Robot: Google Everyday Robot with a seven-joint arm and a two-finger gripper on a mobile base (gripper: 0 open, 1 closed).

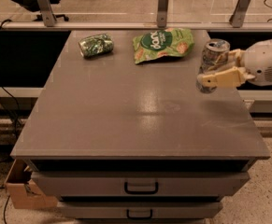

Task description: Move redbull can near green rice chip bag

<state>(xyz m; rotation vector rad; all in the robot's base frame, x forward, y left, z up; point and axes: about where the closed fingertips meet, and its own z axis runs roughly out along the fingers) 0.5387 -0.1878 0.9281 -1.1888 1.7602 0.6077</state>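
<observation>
The redbull can (213,56), slim and silver-grey with a shiny top, is held upright at the right side of the table, lifted a little off its surface. My gripper (216,76) comes in from the right edge and is shut on the can's lower half. The green rice chip bag (163,44) lies flat at the back middle of the table, a short way left of the can.
A shorter green patterned can (96,45) lies on its side at the back left. The grey table top (126,106) sits over two drawers (140,185). A cardboard box (21,188) stands on the floor at the lower left. A rail with posts (162,6) runs behind the table.
</observation>
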